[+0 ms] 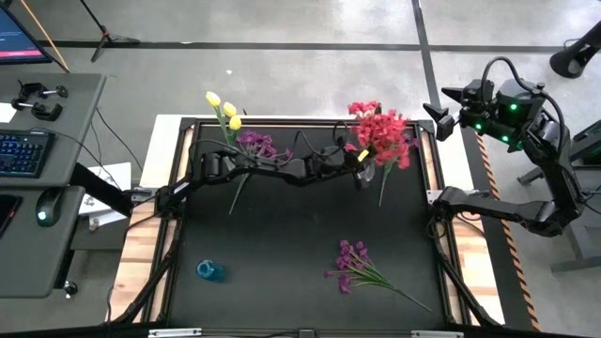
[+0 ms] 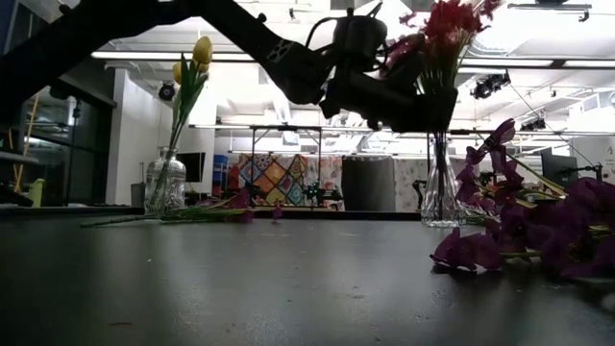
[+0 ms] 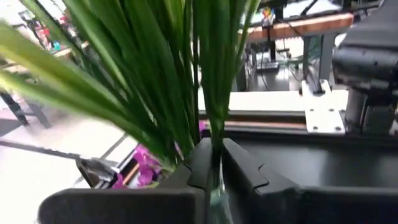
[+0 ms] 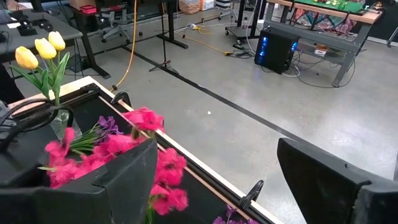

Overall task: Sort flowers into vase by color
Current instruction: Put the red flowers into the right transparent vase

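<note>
Nearest the camera in the high view, low in the frame right of centre, a loose bunch of purple artificial flowers on thin green stems [image 1: 355, 265] is lying flat on the black table mat [image 1: 282, 244], with a small blue object [image 1: 210, 271] sitting well apart at the lower left.

Farther up, the left gripper [image 1: 360, 161] is reaching across the mat from the left and is hovering at the clear glass vase [image 1: 366, 173] in the upper centre-right, which is holding the bunch of red-pink flowers [image 1: 380, 134]. In the left wrist view its two dark fingers [image 3: 200, 163] are pressing close together around a thin green stem [image 3: 216, 134], so it appears to be pinching that stem just above the vase mouth.

At the upper left of the mat a second clear vase [image 2: 165, 181] is holding yellow tulip-like flowers [image 1: 223, 108], with another purple spray [image 1: 255, 144] lying beside it.

Farthest, the right gripper [image 1: 445, 111] is waiting off the mat's upper right edge, fingers spread wide and holding nothing.

The risk here, as I judge it, is in the release: stems crowding the fingers could be catching on the pads, so a sideways pull could be dragging flowers out or tipping the tall narrow vase. The arm is also passing near the yellow vase.
</note>
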